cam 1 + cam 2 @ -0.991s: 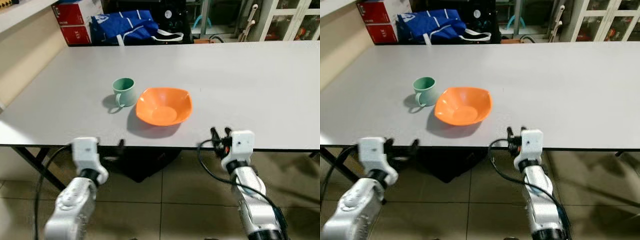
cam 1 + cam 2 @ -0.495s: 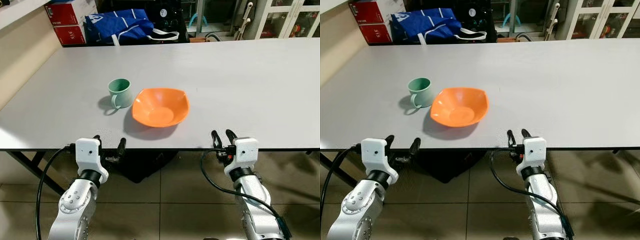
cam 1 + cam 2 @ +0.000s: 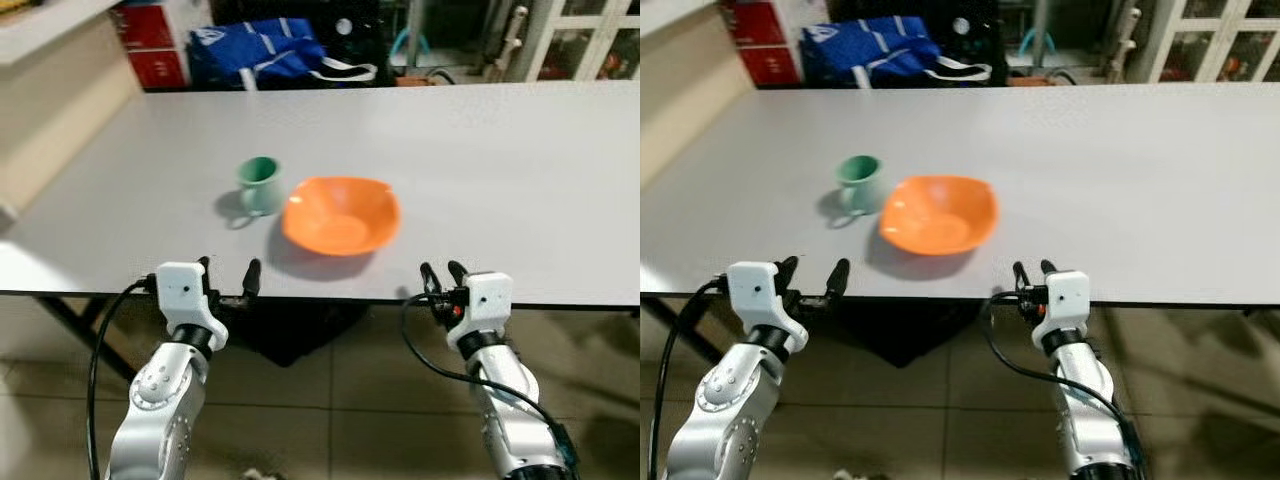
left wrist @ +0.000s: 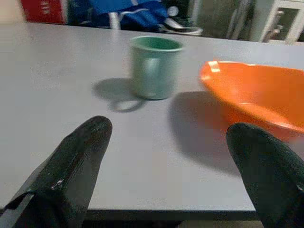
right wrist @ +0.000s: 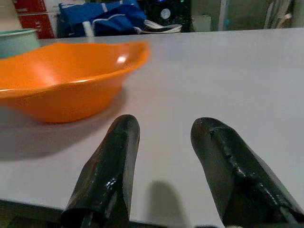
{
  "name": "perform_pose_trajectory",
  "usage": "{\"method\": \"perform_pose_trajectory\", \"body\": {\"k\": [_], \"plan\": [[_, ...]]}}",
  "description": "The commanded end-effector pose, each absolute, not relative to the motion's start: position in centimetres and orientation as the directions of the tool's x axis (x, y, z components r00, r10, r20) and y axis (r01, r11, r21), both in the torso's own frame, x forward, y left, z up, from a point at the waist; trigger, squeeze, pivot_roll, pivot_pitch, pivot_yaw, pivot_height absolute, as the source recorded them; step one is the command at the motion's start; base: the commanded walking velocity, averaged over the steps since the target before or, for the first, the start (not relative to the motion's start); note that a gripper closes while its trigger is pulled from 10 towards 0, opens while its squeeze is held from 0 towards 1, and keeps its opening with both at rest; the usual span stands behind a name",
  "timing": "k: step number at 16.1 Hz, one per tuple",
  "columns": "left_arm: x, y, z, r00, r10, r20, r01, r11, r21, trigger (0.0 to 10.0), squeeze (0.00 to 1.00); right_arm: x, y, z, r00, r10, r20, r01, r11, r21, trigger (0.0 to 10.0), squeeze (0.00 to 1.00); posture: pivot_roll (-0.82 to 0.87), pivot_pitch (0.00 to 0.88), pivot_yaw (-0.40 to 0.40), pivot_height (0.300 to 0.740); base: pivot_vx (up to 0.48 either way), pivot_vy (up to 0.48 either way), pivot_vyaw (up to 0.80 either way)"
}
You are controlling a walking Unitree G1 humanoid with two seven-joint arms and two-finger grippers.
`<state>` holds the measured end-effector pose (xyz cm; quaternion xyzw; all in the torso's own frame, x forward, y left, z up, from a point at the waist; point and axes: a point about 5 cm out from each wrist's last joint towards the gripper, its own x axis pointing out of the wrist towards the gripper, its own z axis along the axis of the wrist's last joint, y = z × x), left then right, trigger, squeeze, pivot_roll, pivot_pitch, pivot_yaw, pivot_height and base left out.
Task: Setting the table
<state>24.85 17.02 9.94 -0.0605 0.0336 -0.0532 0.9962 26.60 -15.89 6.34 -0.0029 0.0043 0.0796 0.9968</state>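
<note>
A big grey desk takes most of the room in front of the robot. Behind its far edge lies a blue bag, with red boxes beside it and glass cabinets at the far right. Below the desk the floor is of brown tiles.

On the desk, toward the robot's left, an orange bowl stands upright, and a small green mug stands just beside it on the left side. Between them I see a narrow gap, so they seem not to touch. The mug handle points toward the robot.

Both arms are raised at the near edge of the desk. The left claw has its fingers spread wide and looks toward the mug and the bowl. The right claw has its fingers a little apart, with nothing between them, and the bowl is near in front of it.

I judge the robot is only at the approach step; nothing is gripped yet. The next move probably calls for reaching forward over the edge, perhaps the right claw to the bowl rim, which is thin and sloping, so the grip must be careful.
</note>
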Motion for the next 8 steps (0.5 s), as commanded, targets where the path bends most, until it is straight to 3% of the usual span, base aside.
{"method": "perform_pose_trajectory", "body": {"k": [1, 8], "plan": [[24.88, 17.38, 9.99, 0.994, -0.083, -0.073, 0.072, 0.988, -0.138, 10.0, 0.0, 26.86, -15.38, 6.48, 0.984, 0.18, -0.002, -0.18, 0.984, -0.001, 10.0, 0.0, -0.18, 0.0, 0.097, 0.74, 0.0, 0.454, 0.0], [25.5, 17.9, 10.3, 0.993, -0.053, -0.101, 0.035, 0.984, -0.174, 10.0, 0.0, 27.3, -15.1, 6.57, 0.981, 0.192, -0.005, -0.192, 0.981, 0.001, 10.0, 0.0, -0.16, 0.0, 0.096, 0.74, 0.0, 0.459, 0.0]]}}
